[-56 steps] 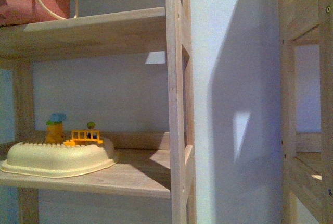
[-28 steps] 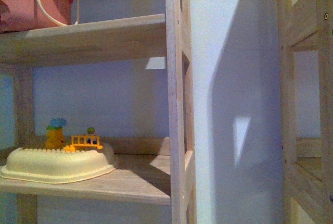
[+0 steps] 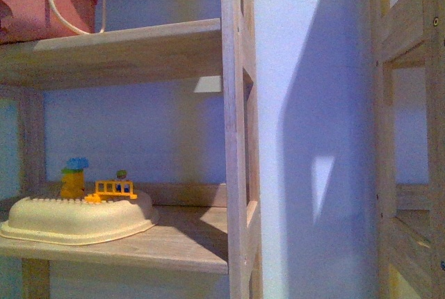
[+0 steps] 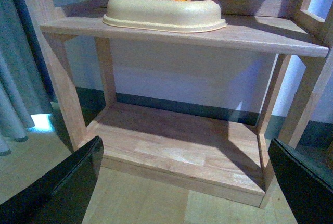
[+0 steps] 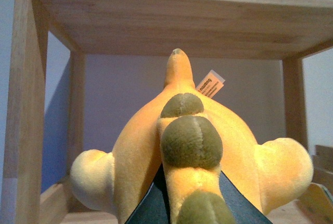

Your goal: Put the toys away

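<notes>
In the right wrist view my right gripper (image 5: 187,211) is shut on the plush animal (image 5: 190,146). The plush is orange-yellow with olive-brown patches and a white tag. It fills the lower middle of that view, inside a wooden shelf compartment under a shelf board (image 5: 171,21). In the left wrist view my left gripper (image 4: 187,182) is open and empty, with black fingers (image 4: 67,187) at both lower corners. It faces the bare lowest shelf board (image 4: 177,151). Neither gripper nor the plush shows in the front view.
A cream base with a yellow fence and small block figures (image 3: 80,212) sits on the middle shelf; it also shows in the left wrist view (image 4: 164,13). A pink bag (image 3: 28,0) sits on the upper shelf. A wooden upright (image 3: 236,132) stands centre. A curtain (image 4: 21,78) hangs beside the shelf unit.
The front view shifted slightly upward a second ago, so the shelves sit lower in the frame; since half a second ago it has held still.
</notes>
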Controlling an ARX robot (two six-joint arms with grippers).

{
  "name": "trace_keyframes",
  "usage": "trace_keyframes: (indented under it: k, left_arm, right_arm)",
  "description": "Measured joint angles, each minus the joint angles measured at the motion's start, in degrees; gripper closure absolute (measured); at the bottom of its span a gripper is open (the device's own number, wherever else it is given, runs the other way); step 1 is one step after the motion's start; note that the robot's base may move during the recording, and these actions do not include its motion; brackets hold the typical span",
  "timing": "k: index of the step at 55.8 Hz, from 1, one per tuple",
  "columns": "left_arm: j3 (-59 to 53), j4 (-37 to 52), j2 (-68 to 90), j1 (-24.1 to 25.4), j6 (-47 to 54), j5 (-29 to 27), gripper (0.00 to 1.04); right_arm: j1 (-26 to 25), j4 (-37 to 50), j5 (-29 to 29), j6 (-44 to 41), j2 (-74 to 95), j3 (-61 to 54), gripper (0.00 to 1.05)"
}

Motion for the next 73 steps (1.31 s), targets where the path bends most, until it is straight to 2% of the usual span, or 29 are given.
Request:
trace_keyframes:
  k: [31, 54, 73]
  left_arm:
    - [0.0, 0.0, 0.0, 0.0, 0.0, 0.0, 0.06]
    - [0.0, 0.0, 0.0, 0.0, 0.0, 0.0, 0.06]
    - [0.0, 0.0, 0.0, 0.0, 0.0, 0.0, 0.06]
  right_arm:
    - [12.6, -1.1, -1.0, 8.2, 20.2, 17.2, 0.98]
    - [15.7, 1.9, -1.2, 14.6, 29.7, 21.0, 0.98]
    - [17.9, 6.5, 0.1, 16.5, 31.9, 16.4, 0.98]
